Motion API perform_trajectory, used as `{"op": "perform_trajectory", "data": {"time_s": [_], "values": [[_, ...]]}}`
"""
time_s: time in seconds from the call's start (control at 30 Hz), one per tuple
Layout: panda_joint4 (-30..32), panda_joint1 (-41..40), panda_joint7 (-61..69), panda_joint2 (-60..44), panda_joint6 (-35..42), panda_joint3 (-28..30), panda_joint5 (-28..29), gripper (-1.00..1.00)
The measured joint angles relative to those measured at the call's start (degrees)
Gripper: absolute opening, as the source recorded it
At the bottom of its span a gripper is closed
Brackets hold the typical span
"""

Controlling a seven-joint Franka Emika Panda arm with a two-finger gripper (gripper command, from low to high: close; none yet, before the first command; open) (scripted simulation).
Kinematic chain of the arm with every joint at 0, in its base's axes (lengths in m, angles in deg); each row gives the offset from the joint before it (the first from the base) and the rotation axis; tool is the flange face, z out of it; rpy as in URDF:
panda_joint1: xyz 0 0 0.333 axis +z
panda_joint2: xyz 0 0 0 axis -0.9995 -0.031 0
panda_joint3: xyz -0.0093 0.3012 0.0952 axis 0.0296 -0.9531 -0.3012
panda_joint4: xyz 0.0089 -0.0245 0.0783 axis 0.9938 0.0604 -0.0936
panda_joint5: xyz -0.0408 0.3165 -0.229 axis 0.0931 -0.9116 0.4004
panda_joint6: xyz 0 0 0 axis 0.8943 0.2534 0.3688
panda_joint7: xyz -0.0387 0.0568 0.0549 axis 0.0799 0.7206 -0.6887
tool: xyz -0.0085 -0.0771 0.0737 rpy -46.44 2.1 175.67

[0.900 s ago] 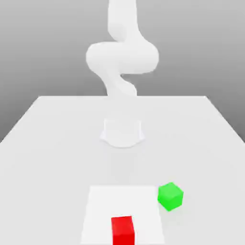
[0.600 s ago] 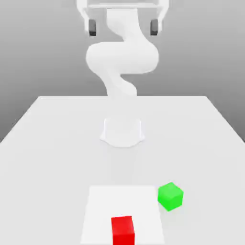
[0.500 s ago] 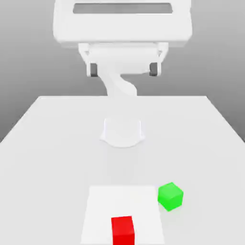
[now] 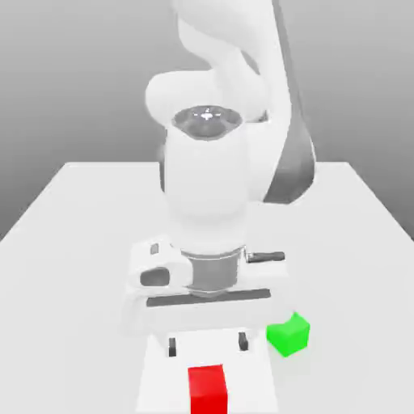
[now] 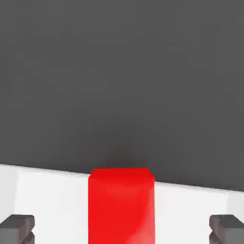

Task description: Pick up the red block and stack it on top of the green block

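White table (image 4: 81, 210), grey backdrop, red block (image 4: 207, 387) nr green block (image 4: 288, 334)

Flat, even light falls across the white table (image 4: 73, 210), with hardly any cast shadow beneath the arm (image 4: 206, 186) or the green block (image 4: 288, 335). A small bright highlight sits on the arm's rounded top. Edges look soft and slightly blurred.

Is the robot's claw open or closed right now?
Open. The claw has its two fingers spread wide apart above the red block, gripping nothing.
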Motion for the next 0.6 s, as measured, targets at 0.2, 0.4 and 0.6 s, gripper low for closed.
{"op": "perform_trajectory", "data": {"time_s": [0.2, 0.4, 0.6], "values": [[-1.02, -0.43, 0.44, -7.30, -5.94, -0.54, -0.49, -1.00], [-0.75, -0.32, 0.41, -5.64, -4.54, -0.41, -0.44, -1.00], [2.26, 0.87, -1.79, 4.29, 2.30, -1.31, -1.81, -1.00]]}}
